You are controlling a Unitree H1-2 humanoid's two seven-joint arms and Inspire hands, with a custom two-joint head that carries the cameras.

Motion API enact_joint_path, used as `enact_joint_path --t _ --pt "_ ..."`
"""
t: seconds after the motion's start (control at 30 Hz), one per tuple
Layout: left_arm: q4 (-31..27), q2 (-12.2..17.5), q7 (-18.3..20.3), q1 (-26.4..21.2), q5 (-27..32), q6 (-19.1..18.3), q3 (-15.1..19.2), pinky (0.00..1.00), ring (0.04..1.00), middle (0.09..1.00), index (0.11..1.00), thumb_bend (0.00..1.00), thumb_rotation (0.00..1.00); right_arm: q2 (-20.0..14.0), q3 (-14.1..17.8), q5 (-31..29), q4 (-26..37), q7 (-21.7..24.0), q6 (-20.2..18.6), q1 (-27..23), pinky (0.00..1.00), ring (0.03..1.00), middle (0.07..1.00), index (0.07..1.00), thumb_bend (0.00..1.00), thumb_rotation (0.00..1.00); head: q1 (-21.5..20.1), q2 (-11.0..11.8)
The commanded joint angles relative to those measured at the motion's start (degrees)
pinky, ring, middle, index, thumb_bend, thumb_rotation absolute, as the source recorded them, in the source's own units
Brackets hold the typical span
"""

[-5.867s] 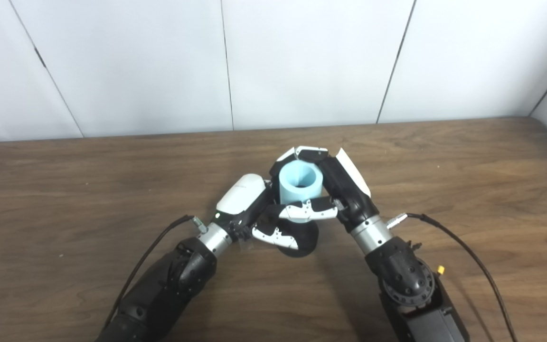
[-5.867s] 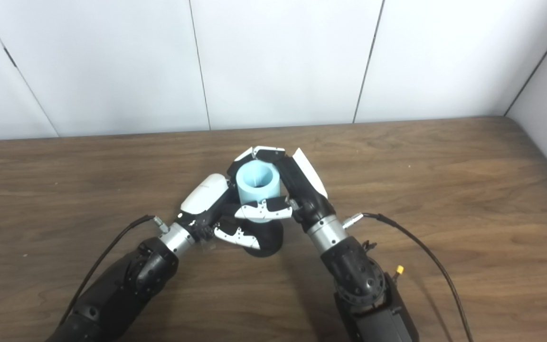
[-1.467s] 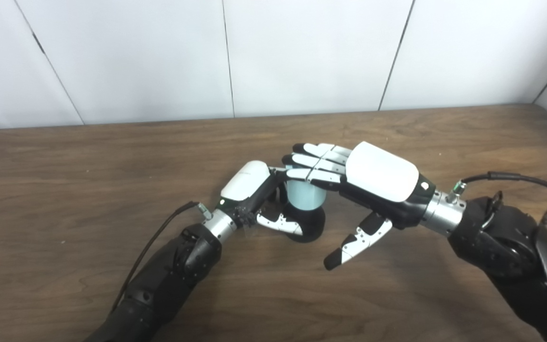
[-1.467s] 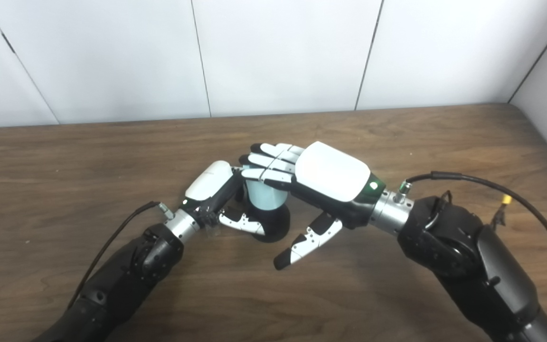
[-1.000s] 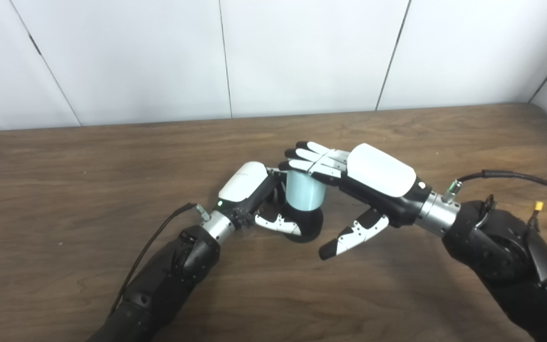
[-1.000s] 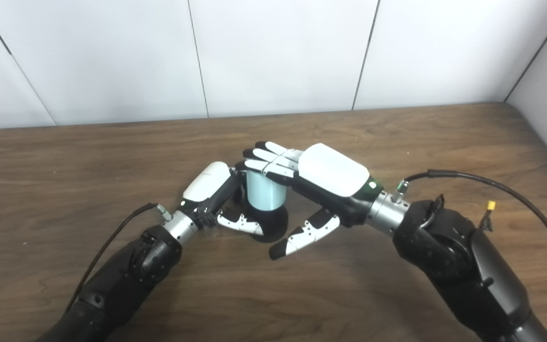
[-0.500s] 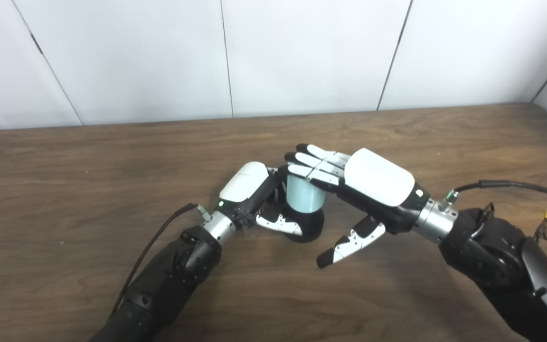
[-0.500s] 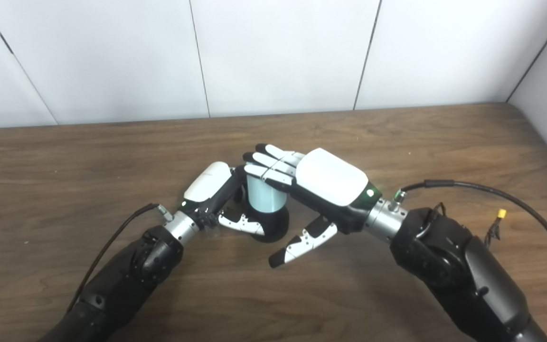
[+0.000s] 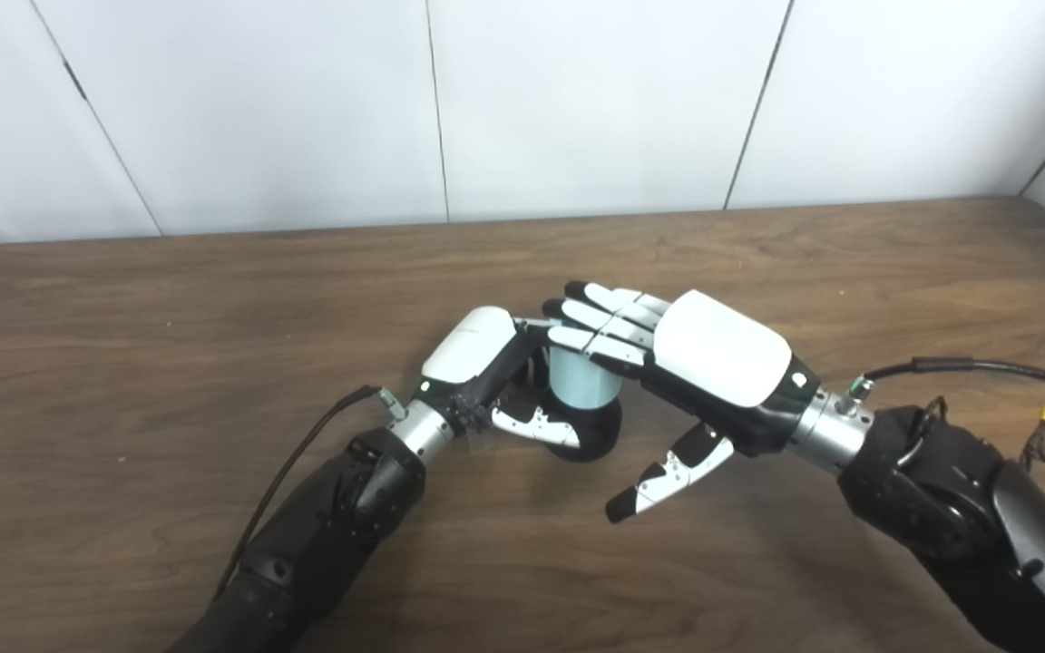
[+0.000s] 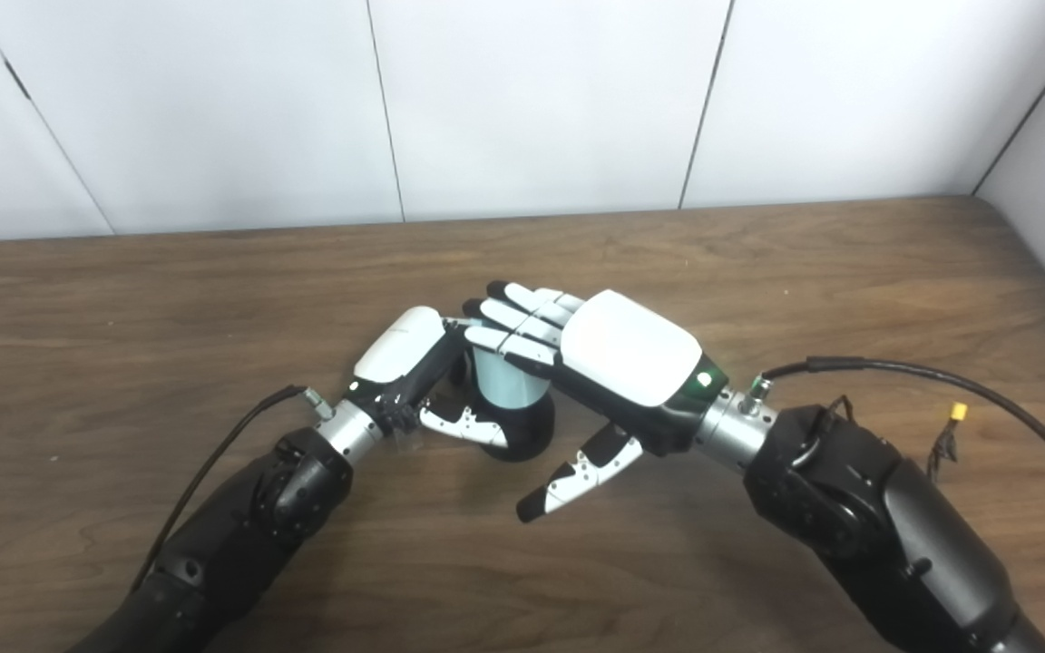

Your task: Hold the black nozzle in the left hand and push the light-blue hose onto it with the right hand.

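Both views match: left robot hand [image 9: 477, 363] grips nozzle [image 9: 590, 438]; right robot hand [image 9: 695, 354] flat atop hose [image 9: 581, 383].

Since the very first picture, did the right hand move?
Yes. The right hand let go of the blue hose's side and now lies flat on top, fingers spread, wrist swung toward the table's right end.

The left hand [image 9: 477, 358], white-backed on a black forearm, is curled closed at mid-scene, its thumb [image 9: 536, 424] pointing rightward. The right hand [image 9: 686, 363] reaches in palm-down from the right, its flat fingers [image 9: 600, 322] stretched out side by side, its thumb [image 9: 663, 476] hanging free and angled downward.
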State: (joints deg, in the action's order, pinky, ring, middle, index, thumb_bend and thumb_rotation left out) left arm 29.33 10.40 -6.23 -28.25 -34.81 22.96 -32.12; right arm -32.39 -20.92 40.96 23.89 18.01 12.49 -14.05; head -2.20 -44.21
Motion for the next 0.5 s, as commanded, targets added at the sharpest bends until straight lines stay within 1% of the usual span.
enact_joint_path --t 0.0,0.1,0.13,0.17,0.23,0.3,0.33,0.37,0.4,0.43,0.47 --pt "4.28 1.22 3.67 5.05 -3.56 -3.47 -2.35 0.31 0.377 0.467 0.511 0.50 0.00 -1.86 -3.38 1.69 -2.28 6.04 1.79 3.11 0.91 0.964 0.949 0.887 0.72 0.74 -0.01 0.00" --pt "4.09 1.22 3.84 5.12 -3.37 -3.42 -2.31 0.31 0.375 0.467 0.512 0.50 0.00 -1.73 -2.61 0.68 -2.20 5.31 1.37 3.32 0.90 0.967 0.958 0.905 0.71 0.75 0.09 0.05" --pt "4.07 1.24 4.08 5.12 -3.26 -3.51 -2.31 0.31 0.378 0.469 0.512 0.50 0.00 -1.32 -1.90 -0.63 -2.25 4.52 0.97 3.56 0.90 0.977 0.970 0.933 0.70 0.75 0.09 0.05" --pt "4.03 1.28 4.32 5.14 -3.17 -3.67 -2.30 0.31 0.380 0.471 0.511 0.50 0.00 -0.49 -0.76 -3.18 -2.35 3.37 0.24 3.93 0.89 0.979 0.977 0.946 0.69 0.75 0.01 0.11" --pt "4.05 1.34 4.52 5.14 -3.11 -3.84 -2.29 0.32 0.381 0.472 0.511 0.50 0.00 1.20 1.22 -7.99 -2.32 1.91 -1.51 4.54 0.88 0.995 0.994 0.986 0.68 0.65 0.07 0.19" --pt "4.06 1.42 5.18 5.14 -2.82 -4.20 -2.27 0.32 0.381 0.472 0.512 0.50 0.00 4.27 4.63 -15.20 -1.39 0.77 -5.92 4.86 0.86 0.999 0.999 0.998 0.67 0.56 -0.10 0.36" --pt "4.05 1.48 5.31 5.14 -2.77 -4.22 -2.28 0.32 0.382 0.473 0.513 0.50 0.00 6.53 7.02 -19.54 -0.92 -0.23 -9.11 4.94 0.83 0.995 1.000 0.999 0.68 0.49 -0.19 0.37" --pt "4.11 1.51 5.30 5.13 -2.79 -4.16 -2.28 0.32 0.383 0.473 0.514 0.50 0.00 8.65 9.20 -22.88 -0.67 -1.21 -11.82 4.98 0.82 0.997 1.000 1.000 0.71 0.43 -0.32 0.45" --pt "4.26 1.53 5.13 5.09 -2.92 -4.01 -2.33 0.33 0.384 0.474 0.514 0.50 0.00 10.94 11.56 -25.64 -1.35 -2.62 -13.74 4.78 0.82 0.995 1.000 1.000 0.73 0.41 -0.39 0.51" --pt "4.42 1.54 4.88 5.04 -3.14 -3.84 -2.39 0.32 0.384 0.474 0.513 0.50 0.00 12.68 13.47 -26.77 -2.87 -4.22 -14.01 4.39 0.86 0.998 1.000 1.000 0.76 0.39 -0.46 0.49" --pt "4.70 1.47 4.59 4.97 -3.12 -3.49 -2.38 0.32 0.383 0.474 0.512 0.50 0.00 14.08 15.42 -27.44 -5.13 -5.86 -13.24 3.97 0.90 0.999 1.000 1.000 0.79 0.39 -0.46 0.49"
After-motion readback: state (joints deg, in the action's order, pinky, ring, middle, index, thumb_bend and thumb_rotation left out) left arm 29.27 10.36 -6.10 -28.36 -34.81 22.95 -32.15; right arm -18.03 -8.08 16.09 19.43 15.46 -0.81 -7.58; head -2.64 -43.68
